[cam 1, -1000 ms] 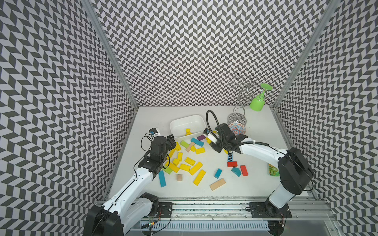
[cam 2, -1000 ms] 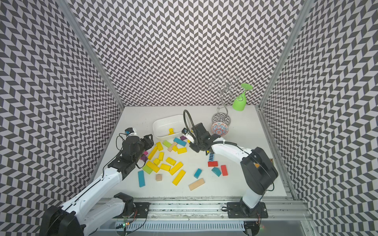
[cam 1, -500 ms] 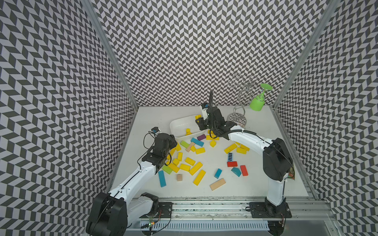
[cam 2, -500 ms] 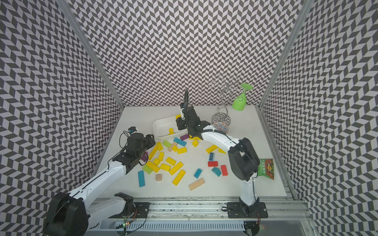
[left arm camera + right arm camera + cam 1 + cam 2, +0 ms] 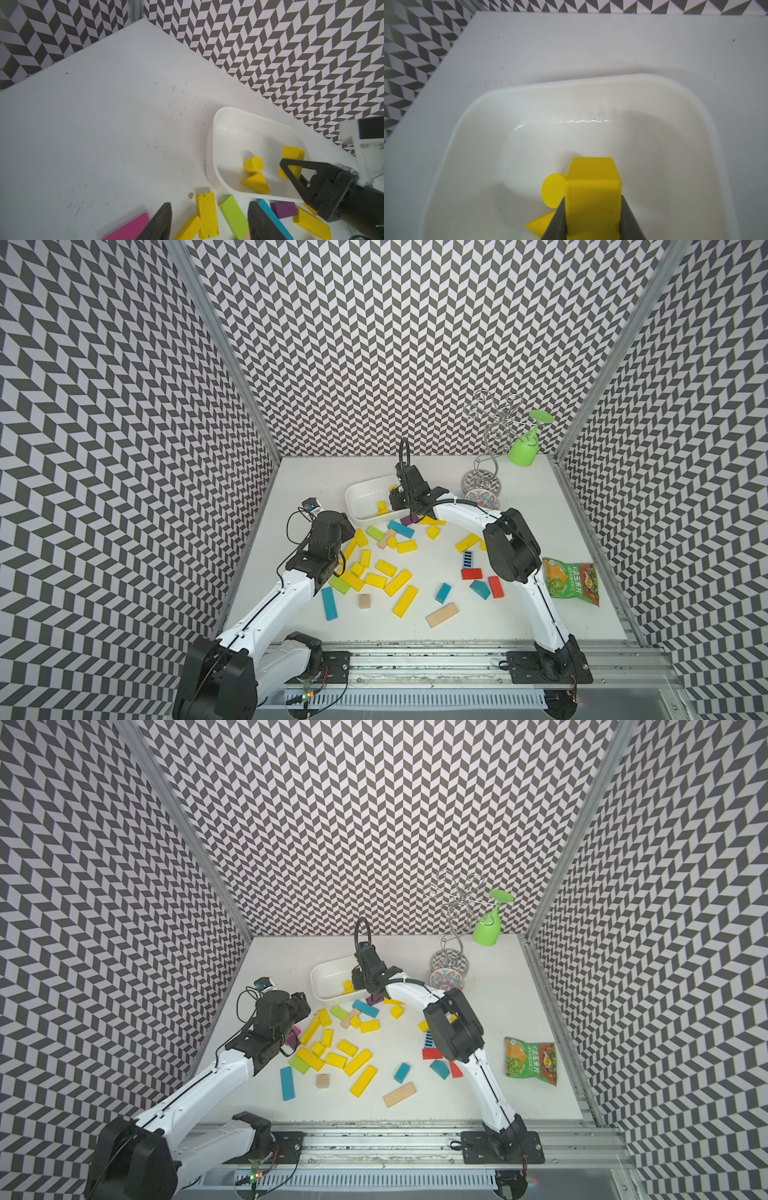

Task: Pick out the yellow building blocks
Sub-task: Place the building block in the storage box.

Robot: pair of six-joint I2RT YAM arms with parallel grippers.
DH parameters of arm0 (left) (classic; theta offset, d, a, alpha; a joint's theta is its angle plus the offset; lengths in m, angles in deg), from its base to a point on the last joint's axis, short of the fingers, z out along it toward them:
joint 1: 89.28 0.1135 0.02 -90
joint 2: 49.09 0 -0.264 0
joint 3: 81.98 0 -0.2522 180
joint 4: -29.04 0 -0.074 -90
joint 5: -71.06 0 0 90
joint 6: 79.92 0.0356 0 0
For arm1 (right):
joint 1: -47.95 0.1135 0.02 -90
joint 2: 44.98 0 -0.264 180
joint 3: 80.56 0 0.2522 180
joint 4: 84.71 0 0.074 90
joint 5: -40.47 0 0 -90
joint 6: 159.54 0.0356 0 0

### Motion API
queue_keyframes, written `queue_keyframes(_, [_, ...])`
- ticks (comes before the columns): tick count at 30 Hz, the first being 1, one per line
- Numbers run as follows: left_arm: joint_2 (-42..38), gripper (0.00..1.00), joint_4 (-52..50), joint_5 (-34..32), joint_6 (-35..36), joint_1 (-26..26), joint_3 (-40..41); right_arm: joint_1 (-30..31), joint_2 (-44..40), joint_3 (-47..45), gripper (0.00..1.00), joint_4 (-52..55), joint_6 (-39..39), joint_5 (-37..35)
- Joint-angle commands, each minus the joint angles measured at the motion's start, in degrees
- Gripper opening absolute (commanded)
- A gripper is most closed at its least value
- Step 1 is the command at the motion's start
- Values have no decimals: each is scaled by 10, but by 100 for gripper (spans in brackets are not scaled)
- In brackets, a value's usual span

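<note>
Right gripper [image 5: 592, 209]: clamped on yellow block [image 5: 592, 187], long axis roughly upright, over right end of white dish [image 5: 591, 87]. In the dish: yellow cylinder [image 5: 253, 165], yellow wedge [image 5: 256, 184]. Left gripper [image 5: 209, 223]: jaws apart, empty, above loose yellow bars [image 5: 397, 583], left-centre.

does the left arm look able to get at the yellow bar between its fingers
Probably yes. The left gripper is open and empty, and the yellow bar lies flat just ahead between its fingers. A lime-green block and another yellow block crowd its sides, so fingers may nudge them.
</note>
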Motion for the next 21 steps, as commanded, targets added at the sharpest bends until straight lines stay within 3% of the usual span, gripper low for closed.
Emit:
queue_keyframes(1, [-20, 62, -9, -23, 8, 3, 8, 16, 27, 39, 6, -6, -18, -19])
queue_keyframes(4, [-28, 62, -11, -23, -6, 3, 28, 17, 45, 57, 16, 7, -18, -19])
queue_keyframes(8, [-26, 62, -21, -14, -17, 4, 32, 17, 48, 60, 43, 6, -14, -26])
queue_keyframes(11, [-18, 62, -23, -5, -17, 4, 26, 17, 43, 61, 55, 7, -11, -28])
queue_keyframes(17, [13, 62, -36, 19, 5, 6, -2, 17, 5, 61, 61, 11, -8, -21])
queue_keyframes(21, [58, 62, -47, 86, 45, 12, -30, 17, -63, 51, 62, 21, -31, 19])
